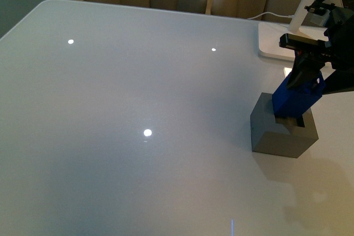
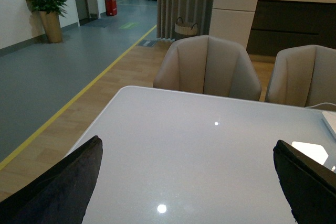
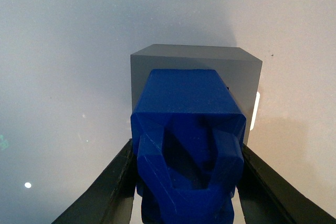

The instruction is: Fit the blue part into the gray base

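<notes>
Right hand is clenched on the blue part, carrying it right over the gray base, which sits near the right edge of the desk. So the pick is done and the part is at the mouth of the recess. It is not home, though. The front view has it leaning, its upper end tipped toward the arm and its lower end at or just inside the opening (I can't tell which). Most of the block stands proud of the base's top face.

My read on what's left: square the part up, press it down until it seats, then let go.

The front view gives the tilt and a sliver of open recess below the part. The right wrist view gives neither, because there the blue part fills the middle and hides the recess completely. What it does give is the grip, with dark fingers pressed against both flanks of the block, and the base lined up beyond it.

The left wrist view brings the other arm in. The left hand is spread wide with nothing in it, facing bare desk and chairs, well away from the action.
</notes>
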You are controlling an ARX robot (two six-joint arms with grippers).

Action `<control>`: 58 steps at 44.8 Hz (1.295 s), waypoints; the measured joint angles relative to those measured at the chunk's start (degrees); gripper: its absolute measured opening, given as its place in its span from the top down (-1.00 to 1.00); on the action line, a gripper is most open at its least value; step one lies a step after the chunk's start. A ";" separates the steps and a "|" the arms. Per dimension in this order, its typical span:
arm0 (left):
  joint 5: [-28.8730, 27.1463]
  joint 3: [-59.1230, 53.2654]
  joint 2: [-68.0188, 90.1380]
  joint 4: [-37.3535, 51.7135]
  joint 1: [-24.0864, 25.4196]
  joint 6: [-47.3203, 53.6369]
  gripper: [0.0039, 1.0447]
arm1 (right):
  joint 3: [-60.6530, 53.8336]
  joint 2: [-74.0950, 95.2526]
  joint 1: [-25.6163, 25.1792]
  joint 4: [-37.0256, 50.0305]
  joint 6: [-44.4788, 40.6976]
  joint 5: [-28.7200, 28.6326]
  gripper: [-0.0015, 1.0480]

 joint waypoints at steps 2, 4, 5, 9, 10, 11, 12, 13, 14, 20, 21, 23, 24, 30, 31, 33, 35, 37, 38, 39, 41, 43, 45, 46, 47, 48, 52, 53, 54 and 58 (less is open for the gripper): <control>0.00 0.00 0.00 0.00 0.00 0.00 -0.86 | 0.07 0.00 0.00 -0.09 0.00 -0.04 0.14; 0.00 0.00 0.00 0.00 0.00 0.00 -0.86 | 0.11 0.00 0.00 -0.13 0.00 -0.02 0.14; 0.00 0.00 0.00 0.00 0.00 0.00 -0.86 | 0.11 0.02 0.00 -0.15 0.00 -0.04 0.14; 0.00 0.00 0.00 0.00 0.00 0.00 -0.86 | 0.09 0.07 0.00 -0.31 0.00 -0.07 0.14; 0.00 -0.02 0.00 0.00 0.00 0.00 -0.86 | 0.09 0.07 0.00 -0.33 0.00 -0.13 0.14; 0.00 -0.02 0.00 0.00 0.00 0.00 -0.86 | 0.11 0.07 0.00 -0.33 0.00 -0.15 0.14; 0.00 0.00 0.00 0.00 0.00 0.00 -0.86 | 0.09 0.07 0.00 -0.35 -0.02 -0.09 0.14; 0.00 -0.02 0.00 0.00 0.00 0.00 -0.86 | 0.09 0.07 0.00 -0.37 0.00 -0.11 0.14; 0.00 0.00 0.00 0.00 0.00 0.00 -0.86 | 0.09 0.07 0.00 -0.39 0.00 -0.11 0.14; 0.00 0.00 0.00 0.00 0.00 0.00 -0.86 | 0.09 0.07 0.00 -1.22 -0.02 -0.04 0.14; 0.00 0.00 0.00 0.00 0.00 0.00 -0.86 | 0.09 0.07 0.00 -1.40 -0.02 -0.02 0.14; 0.00 0.00 0.00 0.00 0.00 0.00 -0.86 | 0.09 0.07 0.02 -1.70 -0.02 0.17 0.14; 0.00 0.00 0.00 0.00 0.00 0.00 -0.86 | 0.11 0.07 0.02 -2.01 -0.02 0.20 0.14; 0.00 0.00 0.00 0.00 0.00 0.00 -0.86 | 0.42 0.07 0.02 -3.17 -0.04 0.74 0.14; 0.00 0.00 0.00 0.00 0.00 0.00 -0.86 | 0.44 0.07 0.02 -3.30 -0.04 0.90 0.14; 0.00 0.00 0.00 0.00 0.00 0.00 -0.86 | 0.59 0.07 0.02 -3.58 -0.09 1.14 0.14; 0.00 0.00 0.00 0.00 0.00 0.00 -0.86 | 0.63 0.07 0.00 -3.74 -0.20 1.38 0.14; 0.00 0.00 0.00 0.00 0.00 0.00 -0.86 | 0.63 0.07 0.02 -3.78 -0.22 1.53 0.14; 0.02 0.00 0.00 0.00 0.00 0.00 -0.86 | 0.63 0.07 0.02 -3.80 -0.24 1.60 0.14; 0.00 0.00 0.00 0.00 0.00 0.00 -0.86 | 0.63 0.07 0.02 -3.82 -0.24 1.60 0.14; 0.00 0.00 0.00 0.00 0.00 0.00 -0.86 | 0.63 0.07 0.02 -3.96 -0.22 1.70 0.14; 0.00 0.00 0.00 0.00 0.00 0.00 -0.86 | 0.63 0.07 0.02 -4.07 -0.22 1.70 0.14; 0.00 0.00 0.00 0.00 0.00 0.00 -0.86 | 0.63 0.07 0.07 -4.11 -0.24 1.99 0.14; 0.00 0.00 0.00 0.00 0.00 0.00 -0.86 | 0.66 0.07 0.09 -4.11 -0.24 2.16 0.14; 0.00 0.00 0.00 0.00 0.00 0.00 -0.86 | 0.68 0.09 0.15 -4.13 -0.22 2.14 0.14; 0.00 0.00 0.00 0.00 0.00 0.00 -0.86 | 0.72 0.09 0.20 -4.22 -0.22 2.14 0.14; 0.00 0.00 0.00 0.00 0.00 0.00 -0.86 | 0.85 0.24 0.33 -4.39 -0.22 2.27 0.14; 0.00 0.00 0.00 0.00 0.00 0.00 -0.86 | 0.96 0.35 0.42 -4.42 -0.24 2.36 0.14; 0.00 0.00 0.00 0.00 0.00 0.00 -0.86 | 1.07 0.44 0.46 -4.42 -0.24 2.51 0.14; 0.00 0.00 0.00 0.00 0.00 0.00 -0.86 | 1.27 0.61 0.63 -4.44 -0.24 2.67 0.14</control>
